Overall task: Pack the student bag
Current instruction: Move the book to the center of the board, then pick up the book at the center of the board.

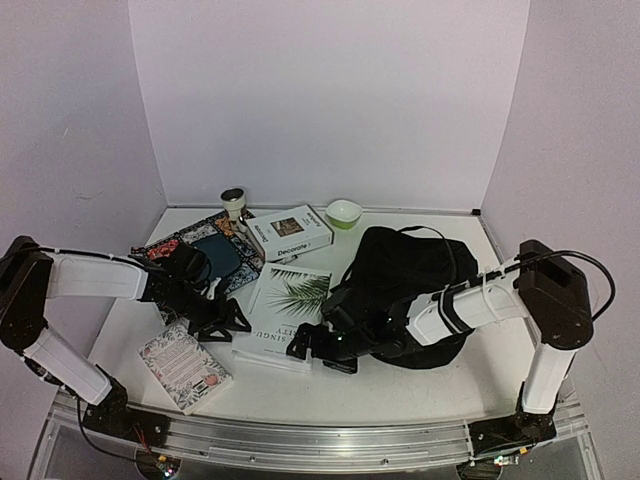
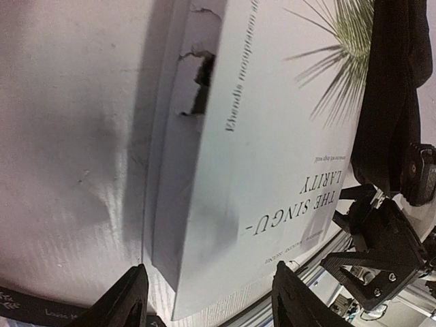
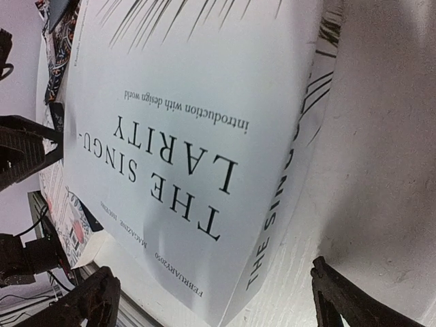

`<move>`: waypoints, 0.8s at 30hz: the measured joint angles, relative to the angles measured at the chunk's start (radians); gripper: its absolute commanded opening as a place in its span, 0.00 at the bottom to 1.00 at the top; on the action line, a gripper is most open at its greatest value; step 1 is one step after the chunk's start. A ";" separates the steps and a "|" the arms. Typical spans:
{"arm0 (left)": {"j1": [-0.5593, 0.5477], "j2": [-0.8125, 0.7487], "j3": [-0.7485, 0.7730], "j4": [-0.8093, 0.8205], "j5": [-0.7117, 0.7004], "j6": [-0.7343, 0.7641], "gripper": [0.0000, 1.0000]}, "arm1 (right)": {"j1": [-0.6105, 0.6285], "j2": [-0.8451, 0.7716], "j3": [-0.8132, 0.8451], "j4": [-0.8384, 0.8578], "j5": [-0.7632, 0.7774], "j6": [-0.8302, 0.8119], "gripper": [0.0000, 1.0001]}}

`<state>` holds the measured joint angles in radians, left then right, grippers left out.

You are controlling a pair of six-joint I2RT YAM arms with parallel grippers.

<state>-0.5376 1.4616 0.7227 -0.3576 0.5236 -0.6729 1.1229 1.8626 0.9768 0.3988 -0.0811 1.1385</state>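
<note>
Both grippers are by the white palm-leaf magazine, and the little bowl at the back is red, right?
Not quite: the bowl is green, not red, as the top view shows. The rest holds: the left gripper and right gripper are both by the white palm-leaf magazine.

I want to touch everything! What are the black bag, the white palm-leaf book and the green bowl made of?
Big black backpack: seems soft matte fabric, it slumps and folds. White palm-leaf book: paper, smooth cover, ragged torn edge. Small green bowl: smooth, maybe plastic or ceramic; too small to tell.
</note>
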 measured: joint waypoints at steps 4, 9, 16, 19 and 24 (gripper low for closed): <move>-0.034 0.000 -0.008 0.026 0.009 -0.031 0.51 | 0.005 0.000 0.000 0.002 -0.005 0.004 0.98; -0.036 -0.003 -0.016 0.037 0.029 -0.065 0.43 | 0.005 0.000 0.000 0.014 -0.005 0.007 0.98; -0.036 -0.071 -0.016 0.058 0.054 -0.135 0.35 | 0.005 0.000 -0.005 0.038 -0.003 0.021 0.98; -0.036 -0.098 -0.016 0.079 0.063 -0.164 0.35 | 0.006 0.000 -0.023 0.067 -0.004 0.035 0.98; -0.036 -0.109 -0.017 0.087 0.050 -0.180 0.46 | 0.005 -0.004 -0.065 0.126 -0.004 0.066 0.98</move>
<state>-0.5737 1.3522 0.7056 -0.2702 0.5735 -0.8533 1.1282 1.8586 0.9113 0.5249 -0.0851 1.2042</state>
